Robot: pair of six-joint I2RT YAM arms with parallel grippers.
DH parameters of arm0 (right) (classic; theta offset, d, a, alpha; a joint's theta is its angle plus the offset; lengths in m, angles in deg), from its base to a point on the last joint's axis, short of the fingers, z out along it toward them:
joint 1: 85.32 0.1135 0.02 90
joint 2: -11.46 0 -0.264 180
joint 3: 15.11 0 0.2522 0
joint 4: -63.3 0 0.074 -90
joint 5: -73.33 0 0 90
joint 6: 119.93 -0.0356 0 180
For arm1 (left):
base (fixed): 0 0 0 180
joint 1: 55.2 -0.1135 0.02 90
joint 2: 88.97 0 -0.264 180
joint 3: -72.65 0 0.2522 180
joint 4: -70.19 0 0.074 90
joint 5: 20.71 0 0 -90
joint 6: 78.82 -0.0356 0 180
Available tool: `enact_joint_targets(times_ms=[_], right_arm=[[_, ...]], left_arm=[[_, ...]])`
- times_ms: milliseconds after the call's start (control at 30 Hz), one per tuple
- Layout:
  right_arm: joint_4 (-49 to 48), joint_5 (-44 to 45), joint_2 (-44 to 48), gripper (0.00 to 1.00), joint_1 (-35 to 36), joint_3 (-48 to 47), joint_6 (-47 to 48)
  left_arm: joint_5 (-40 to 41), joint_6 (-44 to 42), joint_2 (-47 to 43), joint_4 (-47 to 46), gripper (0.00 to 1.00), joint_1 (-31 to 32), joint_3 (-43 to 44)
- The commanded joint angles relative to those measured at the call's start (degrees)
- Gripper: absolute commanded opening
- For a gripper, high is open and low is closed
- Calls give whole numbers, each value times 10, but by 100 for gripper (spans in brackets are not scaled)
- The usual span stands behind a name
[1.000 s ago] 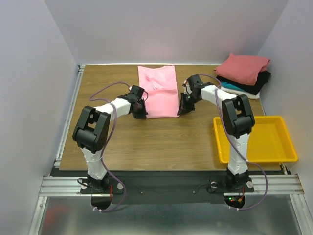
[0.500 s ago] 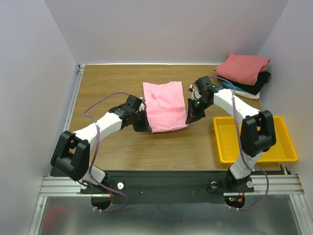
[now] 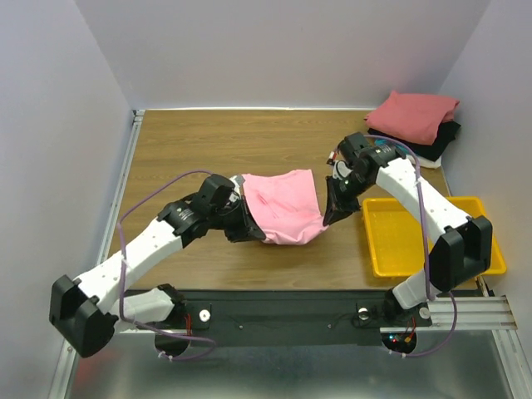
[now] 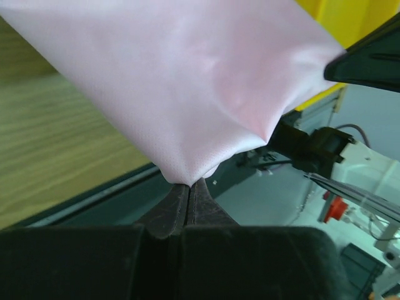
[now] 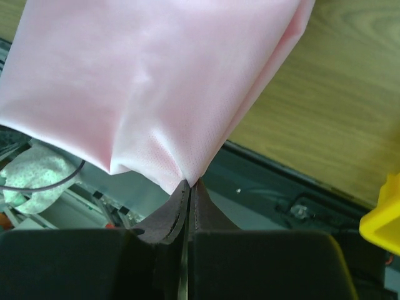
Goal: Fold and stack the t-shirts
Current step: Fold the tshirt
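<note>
The light pink t-shirt (image 3: 287,208) hangs between my two grippers above the table's near middle. My left gripper (image 3: 246,223) is shut on its left corner; in the left wrist view the cloth (image 4: 187,87) runs into the closed jaws of that gripper (image 4: 189,185). My right gripper (image 3: 332,208) is shut on its right corner; in the right wrist view the pink cloth (image 5: 150,81) is pinched by that gripper (image 5: 187,182). A stack of folded t-shirts lies at the far right: dusty red (image 3: 414,112) on top, black (image 3: 440,137) and teal (image 3: 397,147) below.
A yellow plastic tray (image 3: 478,262) sits at the near right, next to the right arm; its corner shows in the right wrist view (image 5: 382,219). A metal rail (image 3: 120,179) runs along the table's left edge. White walls enclose the back and sides.
Both grippers have pulled the pink t-shirt towards the near edge and lifted it off the table. The cloth now sags between them instead of lying flat.
</note>
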Motion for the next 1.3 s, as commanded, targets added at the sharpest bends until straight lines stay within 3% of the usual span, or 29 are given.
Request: enact_joint_targets(times_ms=[0,367,633,1000,1267], right_arm=[[80,-10,42,0,8,-41,-23],[114,-43,122,0,20,-41,-128],[92,2,71,1,20,-74,-110],[28,33,-26,0,20,-113,-90],[6,53,-80,0,16,-142,-73]], left_arm=[[-14,67,-59,47,0,18,-6],[36,265,-178,79,0,146,-27],[13,272,-160,-23,0,152,-85],[-15,258,-163,-96,0,79,-157],[-68,185,-83,-130,0,11,-138]])
